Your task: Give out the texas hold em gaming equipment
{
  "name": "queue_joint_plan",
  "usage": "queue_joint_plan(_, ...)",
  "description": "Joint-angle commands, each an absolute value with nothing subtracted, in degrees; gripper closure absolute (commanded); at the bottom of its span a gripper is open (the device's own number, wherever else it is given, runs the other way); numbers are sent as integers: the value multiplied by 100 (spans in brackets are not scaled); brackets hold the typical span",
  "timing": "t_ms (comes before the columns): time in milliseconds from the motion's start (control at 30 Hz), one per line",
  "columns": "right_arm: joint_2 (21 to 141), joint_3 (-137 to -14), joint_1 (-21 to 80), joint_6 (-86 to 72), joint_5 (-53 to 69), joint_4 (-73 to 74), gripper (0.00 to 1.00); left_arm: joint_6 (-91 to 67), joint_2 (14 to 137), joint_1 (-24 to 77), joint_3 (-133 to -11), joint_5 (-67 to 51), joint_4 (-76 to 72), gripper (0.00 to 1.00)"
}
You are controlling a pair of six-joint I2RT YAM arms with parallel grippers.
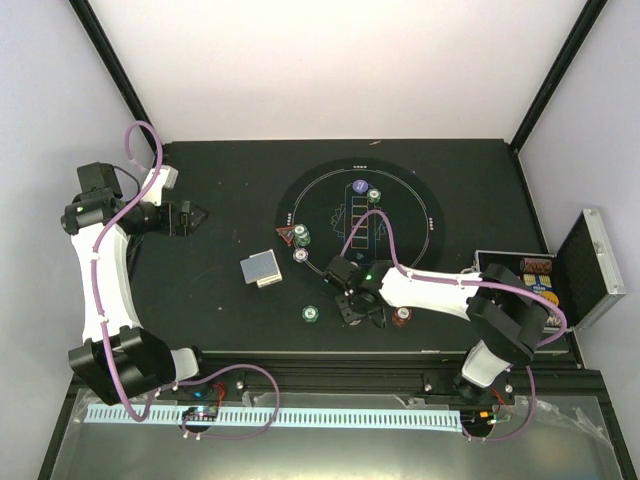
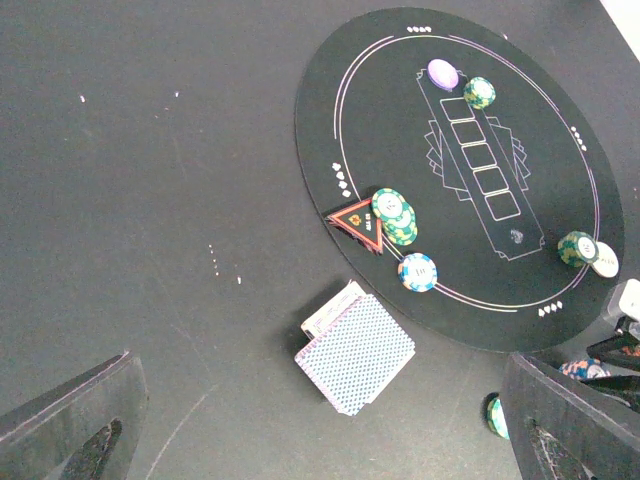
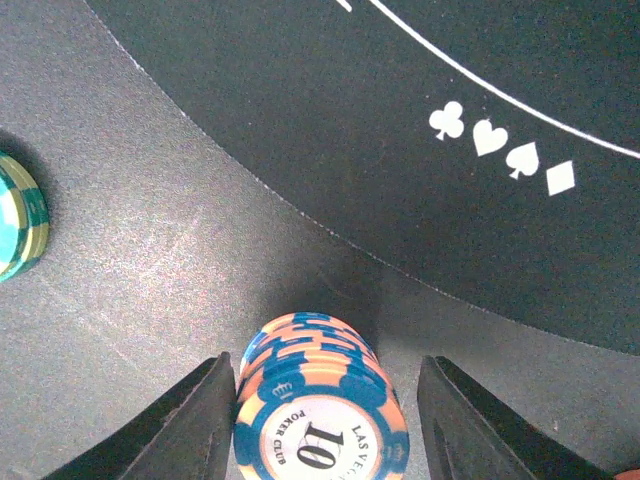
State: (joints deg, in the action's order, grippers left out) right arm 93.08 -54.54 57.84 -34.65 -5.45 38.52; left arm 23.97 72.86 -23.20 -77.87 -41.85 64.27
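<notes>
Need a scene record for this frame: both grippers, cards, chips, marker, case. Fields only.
left gripper: open, empty, over the left of the table
right gripper: open, fingers either side of orange-and-blue chip stack
chip stack position: on the table, just off the mat
card deck: backs up, off the mat
red triangle marker: at mat edge, beside green chip stack
purple button: on the mat
silver case: lid open, right edge of the table

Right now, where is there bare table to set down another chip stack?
Bare: the far-left table between the left gripper and the round mat; also the strip nearer than the card deck. Crowded: the mat's near-left rim, with triangle marker, green chips and right gripper.
</notes>
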Motion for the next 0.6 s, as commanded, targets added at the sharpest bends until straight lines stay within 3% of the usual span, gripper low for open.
queue_joint_plan(0, 9121, -5371, 5824, -3498, -636, 3876, 48, 2426, 7296, -2364, -7953, -4350, 6500, 1)
queue_joint_plan(567, 8917, -5706, 5862, -3464, -784, 4225, 75, 2416, 7278, -2359, -7994, -4379, 6504, 1)
